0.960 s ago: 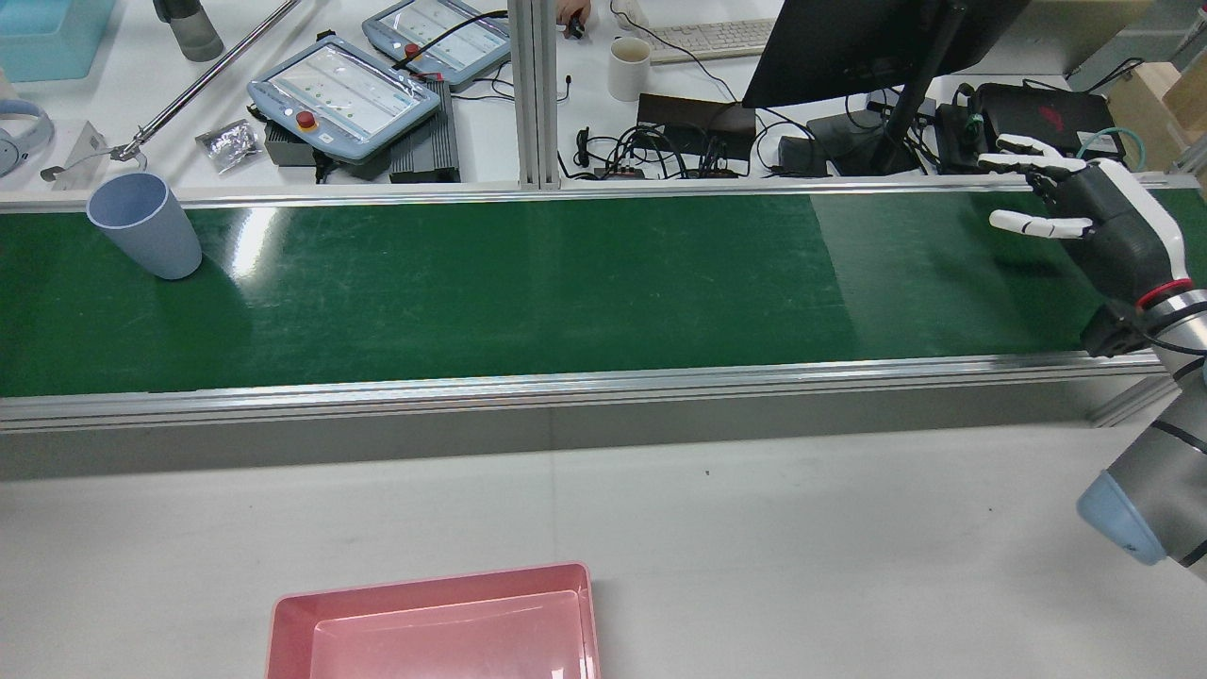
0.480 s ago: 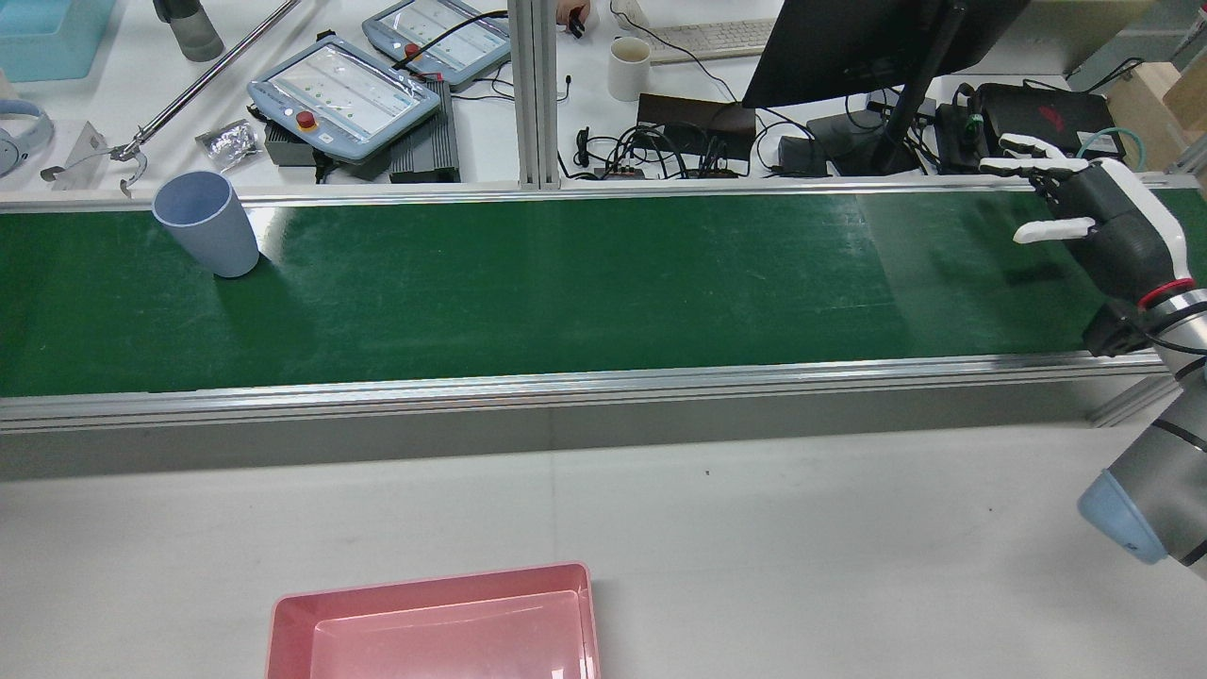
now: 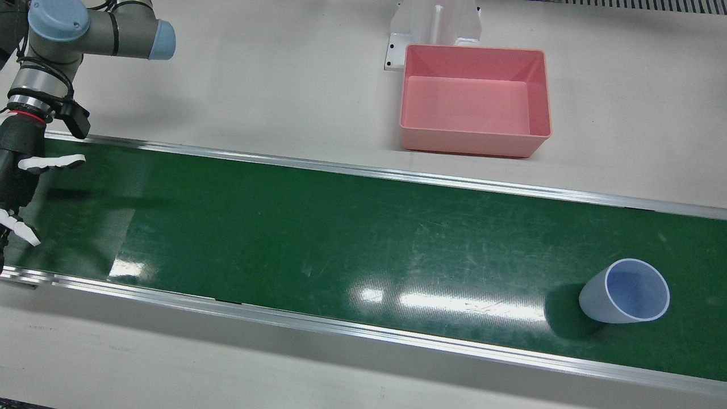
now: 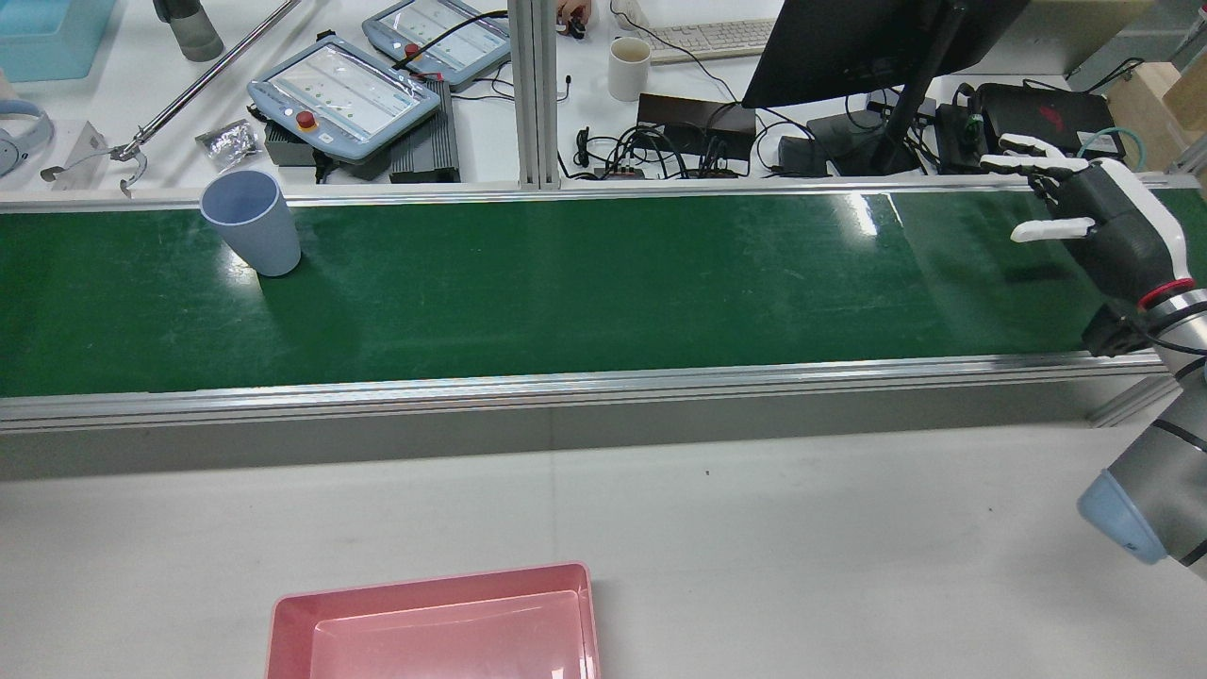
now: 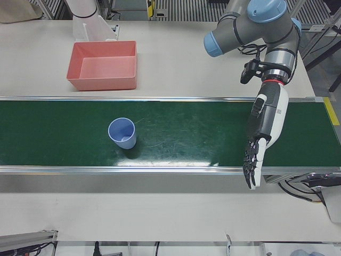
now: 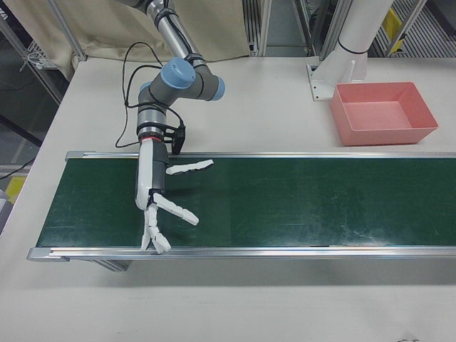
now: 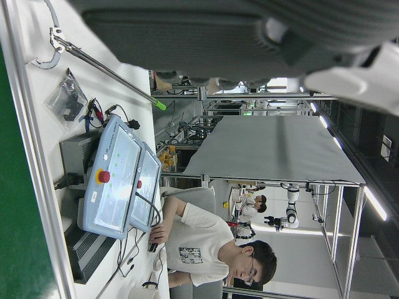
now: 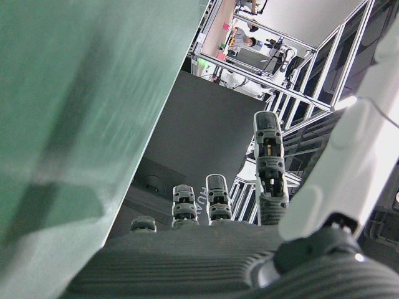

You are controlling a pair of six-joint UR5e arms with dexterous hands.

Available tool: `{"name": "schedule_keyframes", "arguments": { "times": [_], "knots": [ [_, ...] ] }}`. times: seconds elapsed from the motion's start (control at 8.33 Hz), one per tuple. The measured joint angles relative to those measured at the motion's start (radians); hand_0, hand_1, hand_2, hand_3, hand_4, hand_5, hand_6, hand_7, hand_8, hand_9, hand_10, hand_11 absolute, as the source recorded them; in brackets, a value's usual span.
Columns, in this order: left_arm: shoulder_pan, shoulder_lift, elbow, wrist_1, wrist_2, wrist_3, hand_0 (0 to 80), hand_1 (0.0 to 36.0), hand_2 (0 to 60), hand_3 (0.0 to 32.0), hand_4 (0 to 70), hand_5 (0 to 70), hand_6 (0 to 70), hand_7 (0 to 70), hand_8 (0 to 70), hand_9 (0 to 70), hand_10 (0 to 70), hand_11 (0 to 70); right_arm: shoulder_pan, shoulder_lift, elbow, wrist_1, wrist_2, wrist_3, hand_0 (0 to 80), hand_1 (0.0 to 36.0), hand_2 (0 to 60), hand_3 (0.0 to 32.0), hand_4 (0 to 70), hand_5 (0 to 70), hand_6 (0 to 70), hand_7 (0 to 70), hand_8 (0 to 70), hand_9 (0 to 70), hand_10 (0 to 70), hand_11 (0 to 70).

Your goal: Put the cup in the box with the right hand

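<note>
A pale blue cup (image 4: 253, 224) stands upright on the green belt (image 4: 603, 283), near its far rail at the left in the rear view; it also shows as the cup (image 3: 625, 291) and cup (image 5: 122, 133). My right hand (image 4: 1099, 222) hovers open over the belt's opposite end, far from the cup, fingers spread; the same hand (image 3: 17, 187) and hand (image 6: 153, 199) holds nothing. My right hand (image 5: 264, 133) stretches flat and open across the belt, right of the cup in the left-front view. The empty pink box (image 4: 434, 589) sits on the white table; the box (image 3: 474, 145) is seen from the front too.
Beyond the belt's far rail lies a desk with two teach pendants (image 4: 344, 94), a white mug (image 4: 629, 68), a monitor (image 4: 849, 47), cables and a long grabber tool (image 4: 189, 94). A white pedestal (image 3: 434, 28) stands behind the box. A seated person (image 7: 212, 243) shows in the left hand view.
The cup has travelled rightward along the belt in the rear view, staying upright. My right hand opened slightly; the arm stayed where it was.
</note>
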Motion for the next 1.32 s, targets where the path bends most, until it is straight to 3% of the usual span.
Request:
{"name": "schedule_keyframes", "arguments": {
  "times": [1.32],
  "knots": [
    [0.000,0.000,0.001,0.000,0.000,0.000,0.0,0.0,0.0,0.0,0.0,0.0,0.0,0.0,0.0,0.0,0.0,0.0,-0.004,0.007,-0.022,-0.023,0.002,-0.007,46.8,7.8,10.2,4.6,35.2,3.2,4.4,25.4,8.6,12.3,0.6,1.3]
  ]
}}
